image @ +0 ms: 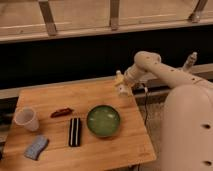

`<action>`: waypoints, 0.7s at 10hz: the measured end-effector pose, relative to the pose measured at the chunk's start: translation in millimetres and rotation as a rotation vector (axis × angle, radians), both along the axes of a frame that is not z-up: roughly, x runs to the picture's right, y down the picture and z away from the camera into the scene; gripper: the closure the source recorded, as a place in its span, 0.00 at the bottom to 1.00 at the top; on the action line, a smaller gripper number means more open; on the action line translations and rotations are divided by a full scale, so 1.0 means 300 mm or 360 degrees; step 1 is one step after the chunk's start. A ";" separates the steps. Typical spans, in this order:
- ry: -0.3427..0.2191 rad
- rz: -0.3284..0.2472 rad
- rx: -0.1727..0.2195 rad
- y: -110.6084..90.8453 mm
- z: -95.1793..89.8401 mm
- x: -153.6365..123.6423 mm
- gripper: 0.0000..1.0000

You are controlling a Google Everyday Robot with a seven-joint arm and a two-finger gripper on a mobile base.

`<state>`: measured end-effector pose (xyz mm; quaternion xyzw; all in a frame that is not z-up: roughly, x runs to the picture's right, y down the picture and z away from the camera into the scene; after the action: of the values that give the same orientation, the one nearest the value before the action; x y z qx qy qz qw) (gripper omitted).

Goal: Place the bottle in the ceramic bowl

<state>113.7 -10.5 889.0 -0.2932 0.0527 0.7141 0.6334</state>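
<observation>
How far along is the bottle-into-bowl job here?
Done: the hand grips the bottle, held at the back right corner of the table. In hand: carrying it. Left: move over the bowl, which is empty, and release.

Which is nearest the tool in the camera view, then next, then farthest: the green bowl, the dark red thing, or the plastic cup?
The tool, holding the bottle, hangs at the far right edge of the table.
1. Green bowl: just in front of it, right of centre.
2. Dark red thing: mid-table, left of the bowl.
3. Plastic cup: at the left edge.
</observation>
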 end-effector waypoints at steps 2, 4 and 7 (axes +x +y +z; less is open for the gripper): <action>0.0025 -0.0028 0.0004 0.038 -0.031 0.012 0.92; 0.0029 -0.0044 0.0006 0.076 -0.057 0.021 0.92; -0.0022 -0.0039 -0.0004 0.140 -0.094 0.025 0.92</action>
<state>121.2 31.5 860.8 -0.2984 0.0529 0.7041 0.6421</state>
